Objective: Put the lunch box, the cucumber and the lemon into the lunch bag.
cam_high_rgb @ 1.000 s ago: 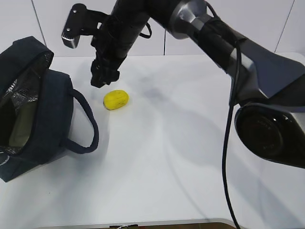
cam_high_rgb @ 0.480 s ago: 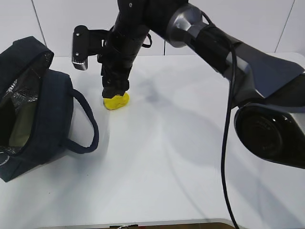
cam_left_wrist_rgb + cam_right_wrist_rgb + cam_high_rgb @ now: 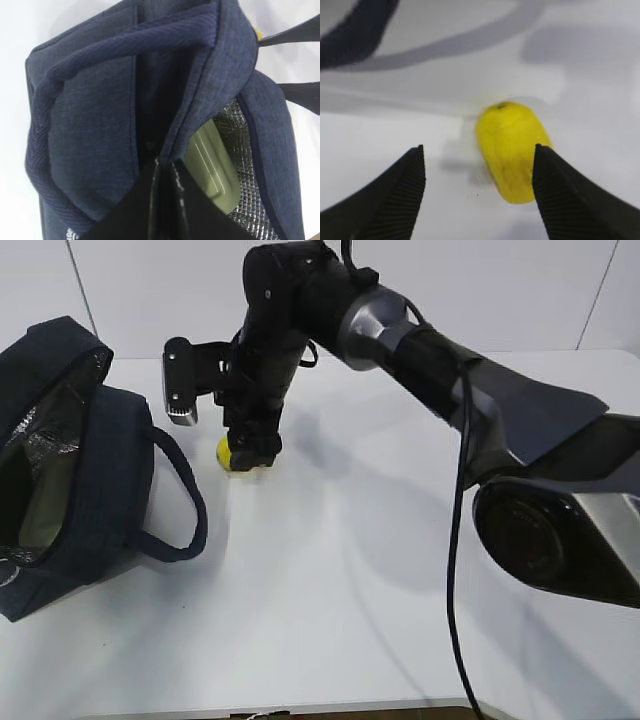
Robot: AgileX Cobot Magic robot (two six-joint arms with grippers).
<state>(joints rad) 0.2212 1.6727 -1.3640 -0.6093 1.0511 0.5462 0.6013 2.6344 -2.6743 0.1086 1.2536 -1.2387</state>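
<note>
The yellow lemon (image 3: 512, 150) lies on the white table, mostly covered in the exterior view (image 3: 230, 453) by my right gripper (image 3: 250, 452). That gripper (image 3: 479, 147) is open and low over the table, its fingers still above the lemon, which sits close to the right finger (image 3: 555, 185). The navy lunch bag (image 3: 100, 480) stands open at the left. My left gripper (image 3: 162, 167) is shut on its rim (image 3: 200, 100). The lunch box's pale green lid (image 3: 215, 170) shows inside against the silvery lining (image 3: 250, 165). The cucumber is out of view.
The bag's loop handle (image 3: 185, 505) lies on the table between the bag and the lemon. The right arm (image 3: 440, 350) stretches across from the right side over the table's back half. A white wall closes the back.
My right gripper has come down and to the right above the lemon, so its open fingers are now closer to it. The bag and the left gripper have not moved.
</note>
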